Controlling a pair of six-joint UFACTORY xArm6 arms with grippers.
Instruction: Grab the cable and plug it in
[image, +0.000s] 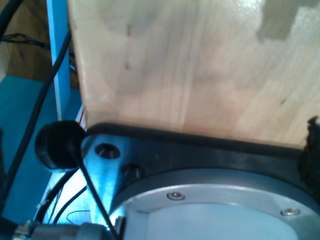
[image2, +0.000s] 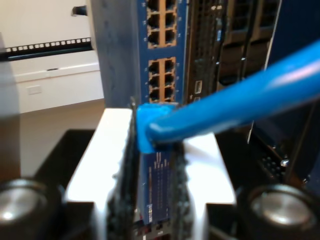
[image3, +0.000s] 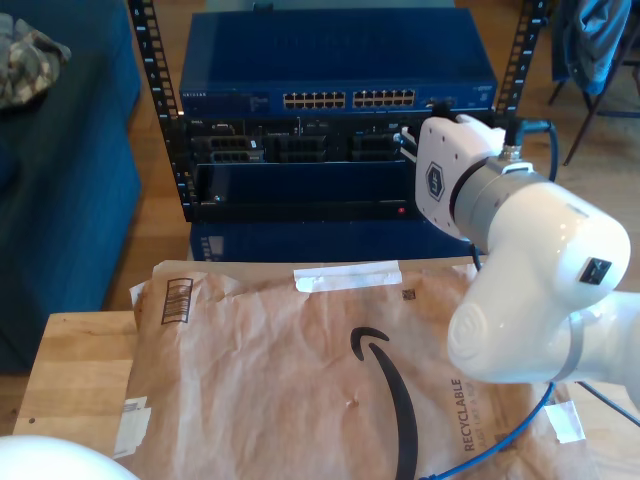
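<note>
- First wrist view: the camera looks down on a pale wooden tabletop (image: 200, 65) and a dark base plate (image: 200, 150) with a round metal flange (image: 210, 210) bolted to it. A black knob (image: 57, 145) sits beside the plate, with thin black wires (image: 30, 110) running past it. The first gripper's fingers are out of frame here, so whether they are spread or pressed together cannot be told.
- Second wrist view: the second gripper (image2: 152, 165) has its two fingers (image2: 112, 165) drawn close, pinching the bright-blue cable (image2: 235, 102) right behind its plug (image2: 147, 122). The cord trails off toward two o'clock. Directly ahead of the plug stands the blue network switch (image2: 162, 45), its rows of ports facing the camera; the plug sits just below the lower block of ports and looks short of them.
- Exterior view: a white arm (image3: 530, 270) at three o'clock reaches toward the rack (image3: 340, 150), where the switch (image3: 340, 75) sits at twelve o'clock. A loop of the cable (image3: 500, 440) lies at five o'clock on brown wrapping paper (image3: 280, 380) that covers the table (image3: 70, 380).
</note>
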